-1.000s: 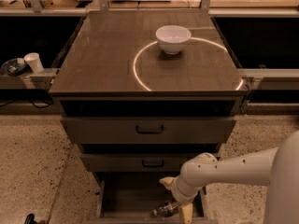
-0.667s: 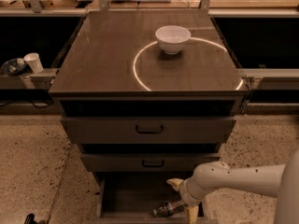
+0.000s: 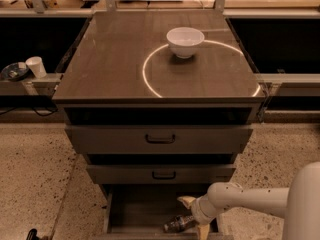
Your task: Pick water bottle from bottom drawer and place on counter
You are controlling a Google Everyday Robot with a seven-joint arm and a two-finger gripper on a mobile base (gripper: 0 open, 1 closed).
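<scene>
OK, nearest first: the hand (image 3: 192, 217) is down inside the bottom drawer (image 3: 134, 209), right side, with its fingers (image 3: 185, 200) spread wide and nothing clamped. The water bottle (image 3: 175, 224) lies on its side on the drawer floor near the front edge. Its right end runs in between the spread fingers and its left end points toward drawer centre. Can't tell if either finger touches it, or which end has the cap. Handling guess: thin clear plastic, light, fill level not readable. The walls will likely crush and crinkle under a hard squeeze. It's round and smooth, so it can roll on the drawer floor or squirt out if pinched off-centre. Best hold is across the body at mid-length, on the ribs or label band, pads square to the long axis, moderate force. Skip the neck, as the taper would slip. It would come up horizontal, so the lift needs to clear the drawer front and the second drawer (image 3: 163, 174) and top drawer (image 3: 160, 139) just above and behind. Further back, the tabletop (image 3: 110, 59) is glossy and carries a bright ring reflection. The white bowl (image 3: 185, 41) sits toward the rear, so I'd set down nearer the front, well apart from it. On that slick surface a bottle laid flat may roll, so release low and gently. Farthest is a paper cup (image 3: 35, 66) on the left ledge, not relevant.
</scene>
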